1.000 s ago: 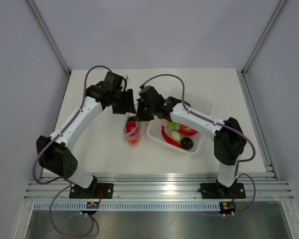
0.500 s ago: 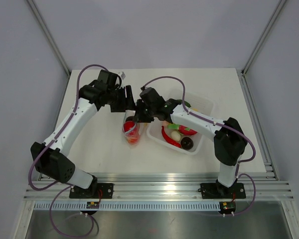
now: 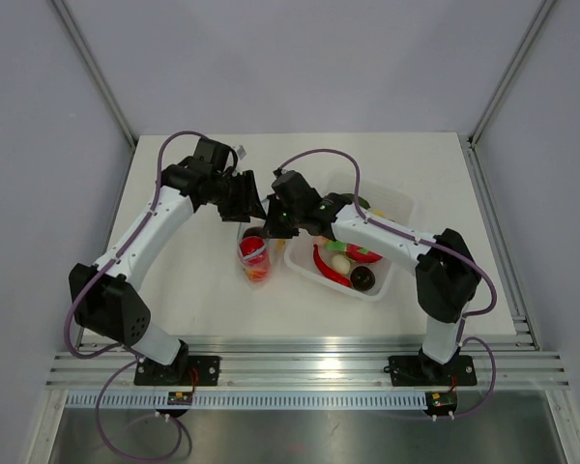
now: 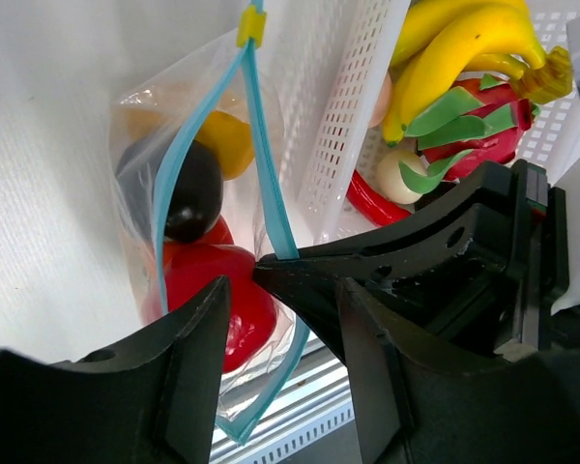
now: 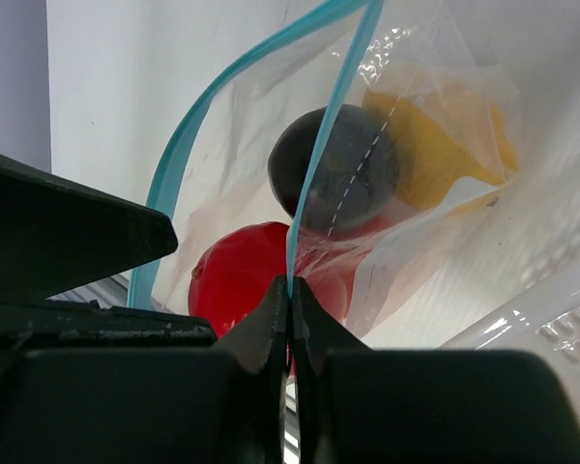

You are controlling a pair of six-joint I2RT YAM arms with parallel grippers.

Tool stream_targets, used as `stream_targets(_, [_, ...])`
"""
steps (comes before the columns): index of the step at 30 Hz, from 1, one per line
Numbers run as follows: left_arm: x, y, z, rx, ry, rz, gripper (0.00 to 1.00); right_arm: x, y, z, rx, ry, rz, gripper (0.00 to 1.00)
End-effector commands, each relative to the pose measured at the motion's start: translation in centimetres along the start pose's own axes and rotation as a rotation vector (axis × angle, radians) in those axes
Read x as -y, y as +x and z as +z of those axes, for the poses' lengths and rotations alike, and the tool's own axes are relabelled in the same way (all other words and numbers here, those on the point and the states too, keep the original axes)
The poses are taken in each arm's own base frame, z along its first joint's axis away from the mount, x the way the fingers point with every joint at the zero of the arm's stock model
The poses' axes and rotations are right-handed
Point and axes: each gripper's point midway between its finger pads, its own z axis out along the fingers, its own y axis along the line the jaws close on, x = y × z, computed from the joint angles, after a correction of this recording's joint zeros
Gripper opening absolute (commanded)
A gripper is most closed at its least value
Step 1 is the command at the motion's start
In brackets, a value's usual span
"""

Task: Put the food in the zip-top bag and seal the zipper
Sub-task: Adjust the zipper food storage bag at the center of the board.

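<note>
Right gripper (image 5: 290, 290): clenched on the zipper (image 5: 321, 126), pinching one light blue strip. Left gripper (image 4: 282, 309): released, fingers apart over the bag mouth, grasping nothing. Zip-top bag (image 3: 255, 253): on the desk (image 3: 193, 280), just beside the white perforated tray (image 4: 353, 106), mouth open. Contents: red piece (image 5: 237, 275), dark brown ball (image 5: 343, 169), yellow-orange piece (image 5: 445, 145). Tray contents include bananas (image 4: 464, 43) and a red chilli (image 4: 367, 201).

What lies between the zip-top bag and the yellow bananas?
The wall of the white tray separates the zip-top bag from the bananas, per the left wrist view.
</note>
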Motion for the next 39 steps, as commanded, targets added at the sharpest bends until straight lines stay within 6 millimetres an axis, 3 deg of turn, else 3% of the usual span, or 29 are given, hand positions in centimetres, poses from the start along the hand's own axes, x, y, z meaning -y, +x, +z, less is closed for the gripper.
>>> stream_targets(1, [2.4,-1.5,0.3,0.024,0.107,-0.004,0.5,-3.7,-1.9,-2.7,0.077,-0.123,-0.019,0.01])
stream_targets(6, [2.4,-2.3,1.2,0.016,0.095,-0.039,0.46,-3.6,-2.0,-3.1,0.093,-0.131,-0.025,0.0])
stream_targets(16, [0.6,-3.2,3.6,0.026,-0.005,-0.105,0.45,-3.6,-1.8,-3.5,0.092,-0.144,-0.039,0.0])
stream_targets(19, [0.1,-3.2,3.9,0.027,-0.026,-0.105,0.38,-3.5,-1.7,-3.5,0.09,-0.141,-0.038,0.0])
stream_targets(20, [0.0,-3.2,4.0,0.027,-0.029,-0.102,0.31,-3.5,-1.7,-3.4,0.09,-0.141,-0.038,0.0])
stream_targets(22, [-0.2,-3.0,4.1,0.02,-0.033,-0.097,0.16,-3.6,-1.7,-3.5,0.089,-0.141,-0.038,0.1])
stream_targets(23, [-0.2,-2.9,4.1,0.018,-0.033,-0.094,0.1,-3.5,-1.7,-3.5,0.09,-0.138,-0.037,0.23])
stream_targets(24, [-0.3,-2.8,4.2,0.011,-0.035,-0.081,0.0,-3.6,-1.8,-3.7,0.094,-0.139,-0.038,0.46])
stream_targets(27, [-0.5,-2.9,3.9,0.016,-0.043,-0.033,0.0,-3.4,-1.9,-4.6,0.112,-0.134,-0.052,0.68])
stream_targets(34, [-0.4,-4.1,1.9,0.051,-0.052,0.149,0.0,-3.4,-4.2,-8.8,0.242,-0.146,-0.134,0.7])
stream_targets(35, [-0.3,-4.3,1.5,0.05,-0.046,0.191,0.0,-3.5,-5.2,-9.9,0.278,-0.17,-0.138,0.69])
stream_targets(38, [-0.1,-4.4,0.7,0.058,-0.037,0.252,0.0,-2.8,-5.8,-10.5,0.297,-0.208,-0.175,0.71])
stream_targets(39, [0.0,-4.3,0.4,0.057,-0.027,0.284,0.0,-1.5,-6.5,-10.6,0.306,-0.197,-0.17,0.73])
